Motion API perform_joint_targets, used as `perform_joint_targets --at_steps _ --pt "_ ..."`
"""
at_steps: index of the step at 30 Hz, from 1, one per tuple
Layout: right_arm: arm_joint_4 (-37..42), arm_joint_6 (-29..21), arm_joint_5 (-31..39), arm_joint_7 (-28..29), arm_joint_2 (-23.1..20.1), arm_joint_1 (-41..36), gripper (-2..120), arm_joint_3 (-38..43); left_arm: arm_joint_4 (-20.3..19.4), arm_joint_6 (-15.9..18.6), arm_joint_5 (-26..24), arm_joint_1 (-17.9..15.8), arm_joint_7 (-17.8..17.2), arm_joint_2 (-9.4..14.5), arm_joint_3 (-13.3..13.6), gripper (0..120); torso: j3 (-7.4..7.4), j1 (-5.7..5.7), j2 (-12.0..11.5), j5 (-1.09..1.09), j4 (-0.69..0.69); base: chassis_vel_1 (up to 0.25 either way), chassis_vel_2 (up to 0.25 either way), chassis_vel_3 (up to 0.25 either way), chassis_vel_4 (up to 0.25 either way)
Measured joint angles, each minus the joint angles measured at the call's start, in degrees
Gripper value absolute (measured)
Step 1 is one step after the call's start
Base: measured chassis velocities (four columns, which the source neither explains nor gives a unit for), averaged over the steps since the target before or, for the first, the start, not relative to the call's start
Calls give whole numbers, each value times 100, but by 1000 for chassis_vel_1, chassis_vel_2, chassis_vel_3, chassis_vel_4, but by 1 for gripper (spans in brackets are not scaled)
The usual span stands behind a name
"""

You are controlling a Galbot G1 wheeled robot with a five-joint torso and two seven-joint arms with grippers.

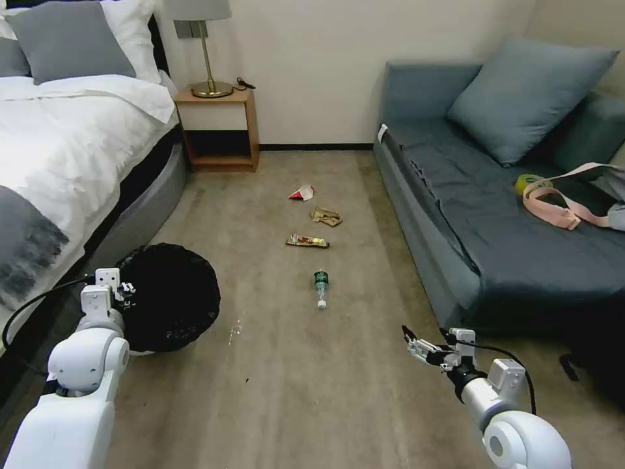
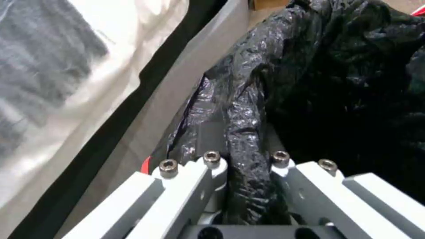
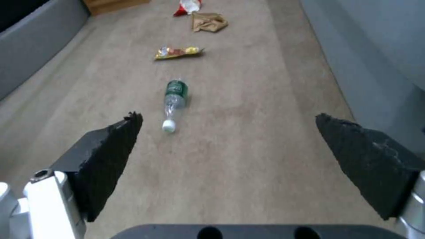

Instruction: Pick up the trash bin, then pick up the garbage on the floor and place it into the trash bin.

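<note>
Left arm at 8 o'clock of head view, white forearm angled up, left gripper [image 1: 124, 288] clamped with jaws pressed on bin rim [image 2: 243, 146], right arm at 4 o'clock, forearm reaching forward, right gripper [image 3: 228, 132] spread wide, dark pads [image 3: 106, 156] apart

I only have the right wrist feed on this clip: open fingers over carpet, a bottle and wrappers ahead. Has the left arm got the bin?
Observer: Yes. In the left wrist view the left gripper is closed on the bag-wrapped rim of the trash bin.
Operator: Where is the bin relative to the litter?
Observer: In the head view the trash bin sits beside the bed, to the left of the bottle.
Operator: What is on the other side of the litter?
Observer: A blue-grey sofa runs along the right, with a pink strap lying on its seat.
Operator: And my gripper?
Observer: The right gripper hangs open, nearer the robot than the bottle and off to its right.
</note>
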Motion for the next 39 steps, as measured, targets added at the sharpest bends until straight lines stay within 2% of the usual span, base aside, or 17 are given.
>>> perform_joint_targets --at_steps 23,39 --pt "-111 -84 -88 -4 -9 111 100 -167 265 -116 -106 -135 57 73 111 4 0 0 0 0 1 -118 114 112 -119" --pt "-104 -340 -63 -57 -467 313 100 -347 411 -199 -116 -156 92 67 83 4 0 0 0 0 1 -121 125 134 -129"
